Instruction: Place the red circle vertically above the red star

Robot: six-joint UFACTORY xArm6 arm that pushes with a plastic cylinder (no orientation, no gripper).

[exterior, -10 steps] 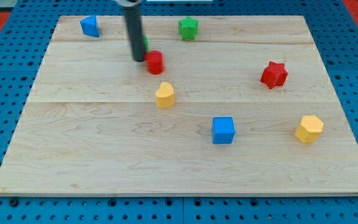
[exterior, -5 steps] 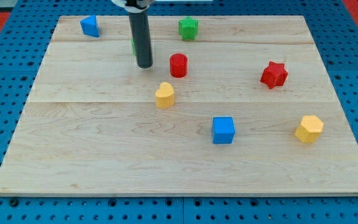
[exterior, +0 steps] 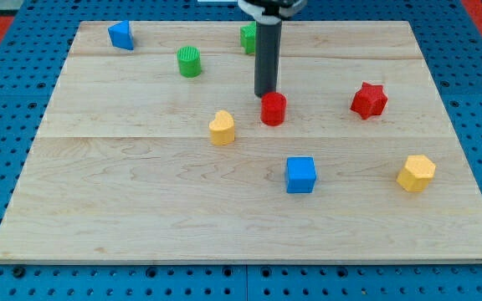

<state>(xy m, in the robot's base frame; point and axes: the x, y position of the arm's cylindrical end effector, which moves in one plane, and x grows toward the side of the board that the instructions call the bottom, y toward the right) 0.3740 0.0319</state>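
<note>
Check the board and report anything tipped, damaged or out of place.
Nothing stands out. All blocks sit flat on the wooden board. My tip is just above the red circle, which lies left of the red star. A green block at the top is partly hidden behind the rod.

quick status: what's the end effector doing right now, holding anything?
No gripper, just a rod: my tip holds nothing and sits at the upper-left edge of the red circle, left of the red star.
</note>
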